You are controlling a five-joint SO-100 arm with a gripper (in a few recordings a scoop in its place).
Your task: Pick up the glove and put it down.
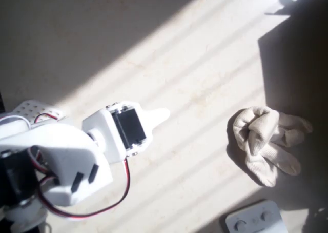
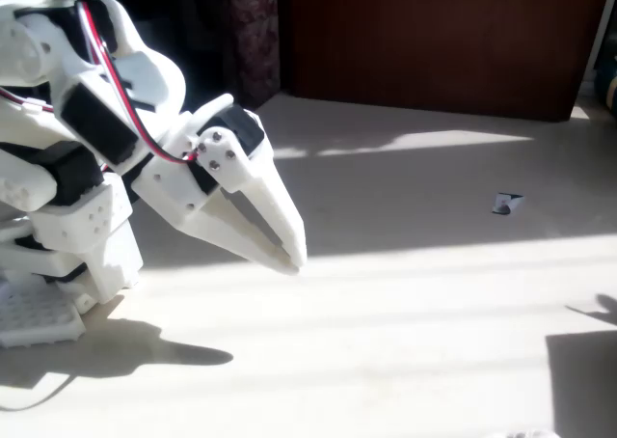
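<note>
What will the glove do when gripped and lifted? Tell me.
The glove lies crumpled in soft folds, so it will probably sag and flop. Knit fabric likely grips well, not slippery. It looks light and lies flat, so it is unlikely to roll.

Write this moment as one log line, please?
gripper: shut, empty, above table | glove: crumpled on table, apart from gripper | pick-up: over

We see bare table (image 1: 195, 84) between the gripper (image 1: 163, 115) and the glove (image 1: 266, 140) (no obstacle between); a white device (image 1: 253, 220) sits near the glove, at the picture's lower edge.
</note>
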